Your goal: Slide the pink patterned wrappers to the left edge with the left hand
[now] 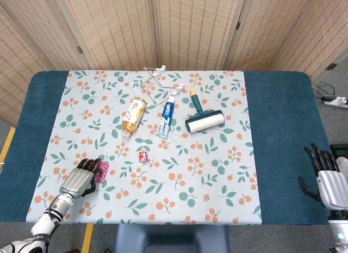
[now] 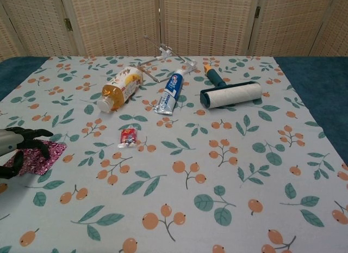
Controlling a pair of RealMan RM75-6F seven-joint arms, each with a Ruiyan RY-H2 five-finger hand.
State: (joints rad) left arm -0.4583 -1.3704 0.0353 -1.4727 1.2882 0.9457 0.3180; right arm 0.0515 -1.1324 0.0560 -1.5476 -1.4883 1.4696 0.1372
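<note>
A: Item one, left hand (image 1: 80, 178). Condition?

B: Metal-grey back, black fingers curled over the pink patterned wrappers (image 1: 101, 168), pressing down on top instead of pinching. In the chest view the fingertips (image 2: 33, 137) drape across the far and middle part of the stack. Pressing suits a slide: thin, flat foil offers no edge to grip.

A: Location of the wrappers?

B: Front-left part of the floral cloth (image 1: 217, 171), partly under the hand, short of the bare blue table (image 1: 38, 117) strip at the left edge. I judge the slide under way, not finished.

A: Material?

B: Thin, slightly crinkled sheets, magenta-and-white print; likely to glide on cloth but may fan apart if pressure is uneven.

A: Right hand (image 1: 325, 177)?

B: Over the table's right edge, fingers apart and pointing up, holding nothing.

A: Remaining stock?

B: Small red sachet (image 1: 143, 155), flat, just right of the wrappers. Beyond it, amber bottle (image 1: 133, 116) lying on its side; toothpaste tube (image 1: 166, 118), soft, flattened; lint roller (image 1: 204, 119), white cylinder, teal handle; metal hanger (image 1: 157, 81) farthest back. All well apart from the slide path.
</note>
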